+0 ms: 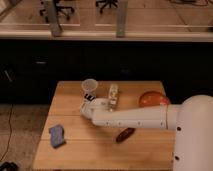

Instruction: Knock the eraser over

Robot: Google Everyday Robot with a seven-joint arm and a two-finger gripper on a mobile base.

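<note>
Camera view showed my gripper (90,102), its opening impossible to tell, near 1 upright eraser (113,96) standing to its right in frame.

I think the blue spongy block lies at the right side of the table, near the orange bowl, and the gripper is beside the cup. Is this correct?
Not quite. The camera view shows the blue spongy block on the left side of the table, far from the orange bowl. The rest holds: the gripper is beside the cup, with the eraser just to its right.
</note>
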